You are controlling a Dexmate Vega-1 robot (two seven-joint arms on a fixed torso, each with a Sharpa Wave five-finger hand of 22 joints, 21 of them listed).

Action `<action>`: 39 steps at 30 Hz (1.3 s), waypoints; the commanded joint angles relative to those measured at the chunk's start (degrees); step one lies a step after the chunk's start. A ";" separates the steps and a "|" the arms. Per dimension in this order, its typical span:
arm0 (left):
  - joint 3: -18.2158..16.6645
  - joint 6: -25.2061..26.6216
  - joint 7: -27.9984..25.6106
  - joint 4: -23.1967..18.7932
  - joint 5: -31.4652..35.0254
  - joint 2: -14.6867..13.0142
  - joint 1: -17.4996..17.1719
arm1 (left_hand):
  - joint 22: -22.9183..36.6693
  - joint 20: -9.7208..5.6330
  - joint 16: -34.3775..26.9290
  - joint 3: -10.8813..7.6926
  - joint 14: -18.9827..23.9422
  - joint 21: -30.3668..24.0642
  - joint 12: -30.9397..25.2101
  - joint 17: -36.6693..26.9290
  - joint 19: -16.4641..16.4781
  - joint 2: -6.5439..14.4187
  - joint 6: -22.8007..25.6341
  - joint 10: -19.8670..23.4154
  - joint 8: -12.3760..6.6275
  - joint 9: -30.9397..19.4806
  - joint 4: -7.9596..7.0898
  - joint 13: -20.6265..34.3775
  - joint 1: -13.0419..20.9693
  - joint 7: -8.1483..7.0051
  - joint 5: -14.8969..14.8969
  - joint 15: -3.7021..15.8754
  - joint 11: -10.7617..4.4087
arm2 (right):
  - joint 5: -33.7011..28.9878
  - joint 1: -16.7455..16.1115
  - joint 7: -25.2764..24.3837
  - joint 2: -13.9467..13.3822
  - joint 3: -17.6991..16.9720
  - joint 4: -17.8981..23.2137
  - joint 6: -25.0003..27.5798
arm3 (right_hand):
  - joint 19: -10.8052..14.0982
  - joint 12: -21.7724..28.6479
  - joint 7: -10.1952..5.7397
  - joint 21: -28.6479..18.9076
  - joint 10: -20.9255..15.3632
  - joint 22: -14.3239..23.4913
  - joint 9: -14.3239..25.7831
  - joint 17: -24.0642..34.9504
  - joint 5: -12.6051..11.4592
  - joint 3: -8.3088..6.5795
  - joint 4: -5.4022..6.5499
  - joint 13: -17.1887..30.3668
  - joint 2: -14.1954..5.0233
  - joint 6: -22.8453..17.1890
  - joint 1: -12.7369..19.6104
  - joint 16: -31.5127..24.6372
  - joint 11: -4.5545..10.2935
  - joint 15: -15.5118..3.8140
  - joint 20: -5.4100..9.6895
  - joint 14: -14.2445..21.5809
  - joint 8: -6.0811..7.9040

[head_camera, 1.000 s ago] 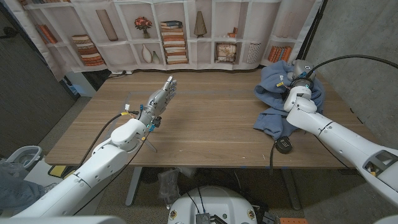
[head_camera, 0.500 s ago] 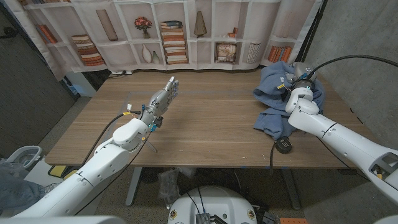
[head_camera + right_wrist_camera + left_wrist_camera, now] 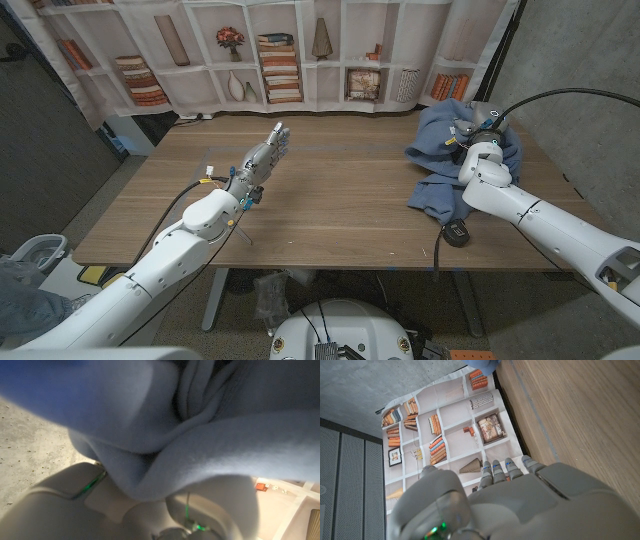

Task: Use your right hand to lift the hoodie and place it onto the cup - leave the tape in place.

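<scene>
The right hand (image 3: 473, 135) is buried in the blue hoodie (image 3: 440, 195) at the table's far right, probably gripping it; no cup is visible.

One hoodie (image 3: 445, 165), one tape roll (image 3: 457, 234), two hands.

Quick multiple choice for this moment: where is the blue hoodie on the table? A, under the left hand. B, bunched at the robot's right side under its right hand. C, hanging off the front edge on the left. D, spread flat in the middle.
B: the hoodie lies bunched at the table's right side, where the right robot hand reaches into its folds.
</scene>
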State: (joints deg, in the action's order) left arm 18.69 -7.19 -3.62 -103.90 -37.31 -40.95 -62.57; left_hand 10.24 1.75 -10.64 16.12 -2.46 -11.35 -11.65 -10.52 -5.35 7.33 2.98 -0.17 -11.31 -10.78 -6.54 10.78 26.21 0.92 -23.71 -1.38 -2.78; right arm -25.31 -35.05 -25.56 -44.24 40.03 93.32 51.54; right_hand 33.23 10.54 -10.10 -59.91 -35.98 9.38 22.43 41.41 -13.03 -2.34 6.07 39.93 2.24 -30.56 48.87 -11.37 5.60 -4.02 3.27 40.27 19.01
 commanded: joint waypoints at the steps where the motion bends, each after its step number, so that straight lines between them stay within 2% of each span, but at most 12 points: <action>1: 0.64 -0.31 1.24 1.19 -0.11 0.44 1.25 | 0.23 0.47 -0.24 0.41 -0.20 -0.18 0.05 -0.12 -0.27 -0.03 0.67 -0.17 -0.42 -0.21 0.09 0.15 0.69 0.06 0.17 -0.12 -0.13 | 0.09 -1.10 1.00 -0.70 -0.26 2.18 1.44 | -1.30 0.33 0.64 1.62 2.62 0.44 -0.08 -1.40 -0.58 0.48 0.79 -0.86 0.19 1.64 -1.52 1.08 -0.74 -0.84 -0.42 -2.84 -1.20; 6: 0.72 -0.39 1.45 1.43 -0.15 0.47 1.43 | 0.23 0.48 -0.22 0.43 -0.26 -0.17 0.04 -0.12 -0.29 -0.01 0.70 -0.15 -0.42 -0.21 0.07 0.15 0.71 0.06 0.17 -0.11 -0.11 | 0.65 -1.62 0.97 -0.61 -0.64 2.57 1.70 | -2.79 0.41 0.97 3.44 5.04 0.53 -0.31 -3.08 -0.74 1.21 1.36 -2.06 0.51 3.44 -3.34 1.40 -1.35 0.65 -2.68 -5.61 -2.63; 7: 0.71 -0.38 1.47 1.46 -0.18 0.45 1.44 | 0.23 0.49 -0.23 0.44 -0.23 -0.17 0.05 -0.12 -0.30 -0.01 0.69 -0.17 -0.42 -0.21 0.07 0.15 0.71 0.02 0.17 -0.12 -0.14 | 0.81 -1.78 1.01 -0.75 -0.71 2.70 1.38 | -3.22 0.49 1.27 3.98 5.58 0.56 -0.39 -3.68 -0.75 1.41 1.52 -2.50 0.48 3.83 -3.95 1.53 -1.96 1.31 -3.29 -6.86 -3.01; 8: 0.70 -0.43 1.51 1.51 -0.20 0.44 1.44 | 0.24 0.48 -0.23 0.44 -0.23 -0.18 0.05 -0.12 -0.29 0.00 0.71 -0.17 -0.42 -0.21 0.07 0.15 0.71 0.01 0.17 -0.10 -0.17 | 0.95 -1.87 0.82 -0.54 -0.84 2.66 1.52 | -4.78 0.56 1.43 5.10 6.45 0.55 -0.51 -4.61 -0.82 1.59 1.53 -3.13 0.48 4.19 -4.44 1.71 -1.75 1.71 -5.26 -9.01 -3.46; 11: 0.64 -0.40 1.54 1.51 -0.23 0.32 1.40 | 0.24 0.50 -0.24 0.46 -0.22 -0.18 0.05 -0.12 -0.30 0.01 0.69 -0.17 -0.41 -0.21 0.06 0.15 0.72 -0.01 0.18 -0.07 -0.17 | 1.42 -2.21 0.50 -0.38 -1.15 2.71 1.09 | -7.50 0.37 1.67 7.65 9.37 0.49 -0.84 -7.28 -1.01 2.00 1.42 -4.75 0.48 5.27 -5.42 1.86 -3.07 3.67 -8.68 -14.49 -4.61; 15: 0.56 -0.53 1.58 1.47 -0.24 0.26 1.35 | 0.24 0.45 -0.22 0.48 -0.26 -0.18 0.05 -0.12 -0.30 0.03 0.64 -0.18 -0.38 -0.21 0.05 0.15 0.74 -0.02 0.18 -0.14 -0.13 | 1.51 -2.30 0.53 -0.47 -0.93 2.83 0.76 | -9.90 0.27 2.01 10.16 12.16 0.42 -1.22 -9.96 -1.13 2.26 1.35 -6.36 0.16 7.11 -6.33 1.78 -3.39 5.24 -11.22 -18.69 -5.92; 17: 0.55 -0.54 1.60 1.36 -0.22 0.17 1.28 | 0.24 0.50 -0.22 0.49 -0.26 -0.18 0.02 -0.12 -0.31 0.04 0.66 -0.11 -0.39 -0.21 0.05 0.15 0.75 0.01 0.18 -0.13 -0.05 | 1.73 -2.38 0.45 -0.34 -1.08 2.90 0.73 | -10.98 0.07 2.09 11.25 13.87 0.41 -1.42 -11.06 -1.16 2.35 1.28 -7.07 0.06 8.51 -6.64 1.80 -4.08 5.55 -12.19 -20.30 -6.65; 19: 0.52 -0.65 1.61 1.24 -0.17 0.10 1.16 | 0.24 0.47 -0.22 0.51 -0.25 -0.18 0.04 -0.12 -0.30 0.04 0.68 -0.16 -0.39 -0.21 0.04 0.15 0.76 0.02 0.18 -0.10 -0.15 | 1.94 -2.51 0.41 -0.51 -1.21 3.01 0.20 | -11.56 0.05 2.55 12.04 14.97 0.41 -1.63 -11.97 -1.20 2.47 1.19 -7.68 0.08 9.55 -6.87 1.74 -4.36 5.82 -12.88 -21.42 -7.15; 20: 0.50 -0.66 1.58 1.15 -0.09 0.03 1.11 | 0.24 0.47 -0.24 0.51 -0.22 -0.19 0.04 -0.12 -0.30 0.05 0.69 -0.16 -0.40 -0.21 0.04 0.15 0.76 0.06 0.18 -0.11 -0.15 | 2.08 -2.58 0.42 -0.54 -1.31 3.06 0.05 | -11.88 -0.02 2.81 12.67 16.03 0.42 -1.87 -12.79 -1.22 2.57 1.16 -8.26 0.04 10.37 -7.15 1.64 -6.08 5.95 -13.11 -22.25 -7.52; 23: 0.35 -0.68 1.45 0.92 -0.14 -0.09 0.87 | 0.24 0.48 -0.25 0.53 -0.20 -0.19 0.04 -0.12 -0.31 0.05 0.70 -0.16 -0.39 -0.22 0.03 0.15 0.77 0.05 0.19 -0.11 -0.13 | 2.64 -2.85 0.18 -0.53 -1.88 3.19 -0.50 | -12.36 -0.14 3.63 14.18 18.71 0.43 -2.63 -14.85 -1.35 2.89 0.91 -9.85 0.22 13.58 -7.63 1.79 -7.46 6.58 -13.88 -25.21 -8.50; 27: 0.12 -0.66 1.21 0.59 -0.14 -0.31 0.52 | 0.24 0.47 -0.24 0.54 -0.21 -0.19 0.04 -0.12 -0.31 0.06 0.68 -0.15 -0.38 -0.22 0.03 0.15 0.78 0.03 0.19 -0.15 -0.07 | 2.96 -3.14 0.00 -0.89 -2.30 3.59 -1.29 | -13.20 -0.16 4.92 16.16 21.92 0.46 -3.81 -17.19 -1.61 3.34 0.88 -11.93 0.28 17.84 -8.60 1.44 -7.72 7.67 -14.83 -27.51 -9.06; 39: 0.21 -0.96 1.38 1.01 -0.39 0.00 0.36 | 0.24 0.50 -0.22 0.61 -0.28 -0.20 0.03 -0.12 -0.31 0.08 0.60 -0.13 -0.34 -0.22 0.01 0.15 0.83 -0.04 0.19 -0.18 -0.08 | 3.10 -3.15 1.41 -1.71 -2.47 5.38 0.27 | -14.84 0.01 5.15 18.40 23.98 0.46 -4.95 -19.18 -1.83 4.12 1.32 -13.85 0.41 18.91 -10.50 1.27 -8.16 9.09 -15.65 -29.22 -8.55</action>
State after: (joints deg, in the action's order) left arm 18.98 -7.78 -2.24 -103.08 -37.47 -41.09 -61.96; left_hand 10.24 2.06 -10.64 16.11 -2.46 -11.35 -11.65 -10.52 -5.66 7.55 2.97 -0.16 -11.32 -10.78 -6.54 10.78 26.43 0.92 -23.71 -1.38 -2.78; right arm -22.62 -37.90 -25.28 -45.05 38.07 96.86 50.92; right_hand 18.76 10.41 -5.12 -41.92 -12.56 9.75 17.56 22.49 -14.58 1.35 7.22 26.34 2.92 -12.05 39.29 -9.70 -2.36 4.82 -12.10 11.54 10.14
